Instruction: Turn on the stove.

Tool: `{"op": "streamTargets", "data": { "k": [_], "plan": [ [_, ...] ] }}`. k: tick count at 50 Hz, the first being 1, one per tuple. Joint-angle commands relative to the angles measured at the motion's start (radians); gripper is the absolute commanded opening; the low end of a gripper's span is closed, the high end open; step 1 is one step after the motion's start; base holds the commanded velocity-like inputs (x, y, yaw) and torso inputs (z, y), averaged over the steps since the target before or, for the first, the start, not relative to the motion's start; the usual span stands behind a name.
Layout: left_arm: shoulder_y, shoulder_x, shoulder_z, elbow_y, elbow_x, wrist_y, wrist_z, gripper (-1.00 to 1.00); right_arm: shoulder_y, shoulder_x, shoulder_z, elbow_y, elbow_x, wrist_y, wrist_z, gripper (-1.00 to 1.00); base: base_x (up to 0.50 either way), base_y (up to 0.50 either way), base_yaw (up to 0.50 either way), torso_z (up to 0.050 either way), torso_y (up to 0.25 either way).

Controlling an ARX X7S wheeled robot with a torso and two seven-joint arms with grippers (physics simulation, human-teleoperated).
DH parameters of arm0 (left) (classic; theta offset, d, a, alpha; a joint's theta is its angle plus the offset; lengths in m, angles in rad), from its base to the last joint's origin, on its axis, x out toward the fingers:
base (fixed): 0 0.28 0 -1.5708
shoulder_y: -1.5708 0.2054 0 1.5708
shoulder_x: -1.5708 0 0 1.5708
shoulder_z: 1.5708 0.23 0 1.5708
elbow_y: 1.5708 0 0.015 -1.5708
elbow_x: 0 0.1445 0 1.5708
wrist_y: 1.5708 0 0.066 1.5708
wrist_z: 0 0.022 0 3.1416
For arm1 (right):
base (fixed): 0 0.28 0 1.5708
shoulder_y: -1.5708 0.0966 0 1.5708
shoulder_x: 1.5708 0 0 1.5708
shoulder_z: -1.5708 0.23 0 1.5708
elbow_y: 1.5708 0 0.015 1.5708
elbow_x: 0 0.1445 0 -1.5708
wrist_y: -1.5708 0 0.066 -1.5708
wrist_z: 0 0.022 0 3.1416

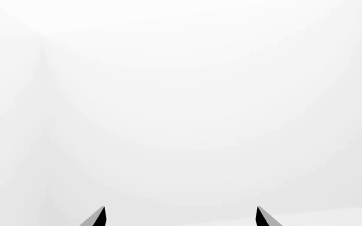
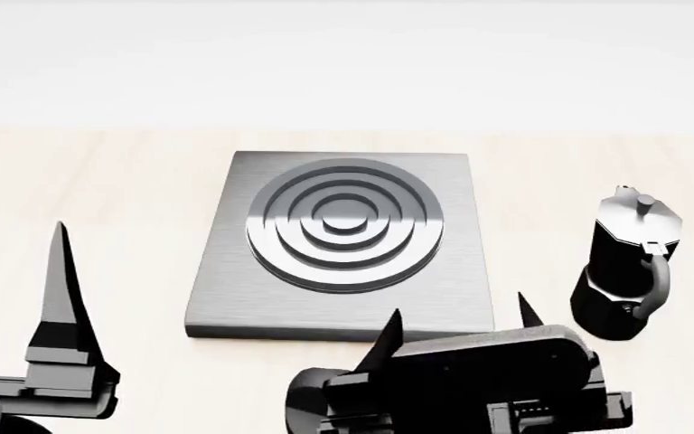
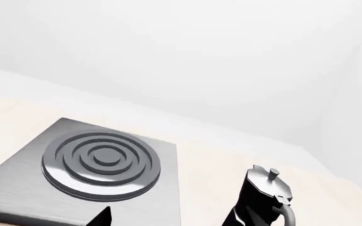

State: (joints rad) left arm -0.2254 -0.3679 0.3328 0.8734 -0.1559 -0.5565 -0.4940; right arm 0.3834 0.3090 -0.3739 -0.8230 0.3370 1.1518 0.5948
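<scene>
The stove point(image 2: 341, 240) is a flat square grey slab with raised dark concentric rings, lying in the middle of the pale counter; the right wrist view shows it too, stove point(image 3: 99, 160). My right gripper point(image 2: 461, 312) hovers at the slab's near edge, toward its right corner, open with nothing between its fingers; in its own view the right gripper point(image 3: 171, 216) shows only dark tips. My left gripper point(image 2: 62, 237) stands left of the slab, pointing up. In the left wrist view the left gripper point(image 1: 179, 211) is open and faces only blank white wall.
A black faceted moka pot point(image 2: 627, 271) stands upright just right of the stove, close to my right gripper; the moka pot point(image 3: 263, 197) also shows in the right wrist view. The pale wooden counter point(image 2: 106, 199) runs back to a white wall.
</scene>
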Motion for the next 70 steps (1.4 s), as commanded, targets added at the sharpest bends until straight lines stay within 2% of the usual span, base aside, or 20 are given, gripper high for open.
{"op": "streamTargets", "data": {
  "k": [1,70],
  "plan": [
    [-0.001,0.0,-0.004,-0.002,-0.008,-0.002,-0.005,1.0,0.019,0.01,-0.028,-0.038,-0.012,0.018,0.021,1.0,0.0,0.0,0.0,0.0,0.0],
    [-0.012,-0.018,0.009,0.033,-0.022,-0.02,-0.024,1.0,0.142,0.093,-0.175,-0.222,-0.019,0.106,0.155,1.0,0.0,0.0,0.0,0.0,0.0]
  ]
}}
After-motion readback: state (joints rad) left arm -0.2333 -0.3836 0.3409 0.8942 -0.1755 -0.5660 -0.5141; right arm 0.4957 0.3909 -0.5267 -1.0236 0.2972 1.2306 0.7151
